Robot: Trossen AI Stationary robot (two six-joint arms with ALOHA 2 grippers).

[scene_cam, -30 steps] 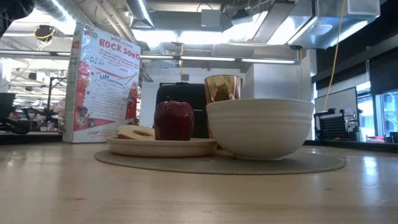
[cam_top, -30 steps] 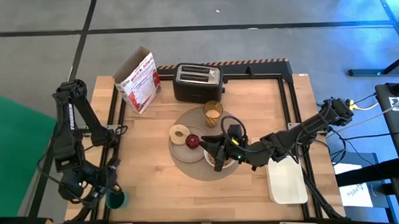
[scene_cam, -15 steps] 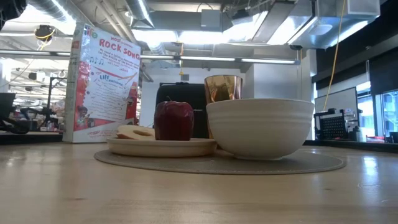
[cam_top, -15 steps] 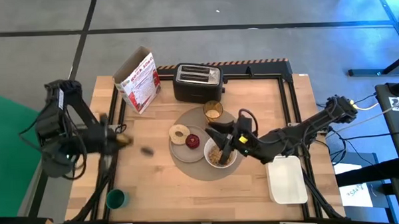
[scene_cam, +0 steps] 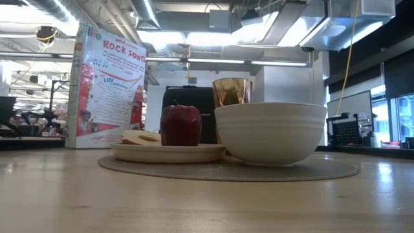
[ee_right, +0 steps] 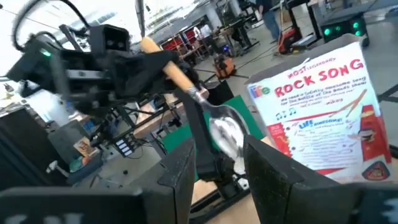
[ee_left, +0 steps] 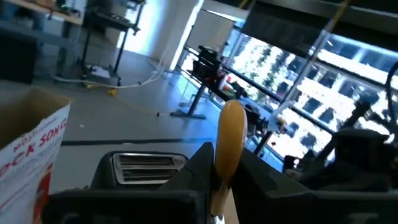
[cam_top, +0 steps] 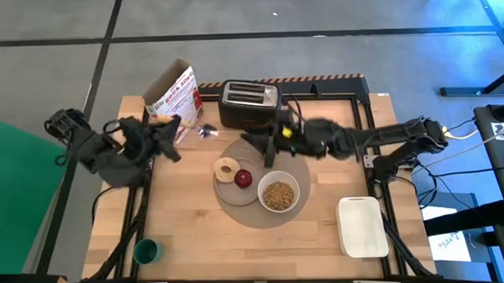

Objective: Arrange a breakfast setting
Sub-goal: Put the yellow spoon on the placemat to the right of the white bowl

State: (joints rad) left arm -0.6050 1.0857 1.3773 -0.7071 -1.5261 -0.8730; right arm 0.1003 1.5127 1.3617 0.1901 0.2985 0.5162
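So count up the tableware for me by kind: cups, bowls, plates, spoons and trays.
Cups: 2 (amber cup, green cup)
Bowls: 1 (white bowl)
Plates: 1 (small grey plate)
Spoons: 1 (metal spoon, held up off the table)
Trays: 1 (white tray)
Total: 6

Left gripper (cam_top: 169, 127) jaws clamped, raised; right gripper (cam_top: 265, 141) jaws parted, raised

Wooden table (cam_top: 188, 228) with mat (cam_top: 236, 211), toaster (cam_top: 249, 104)
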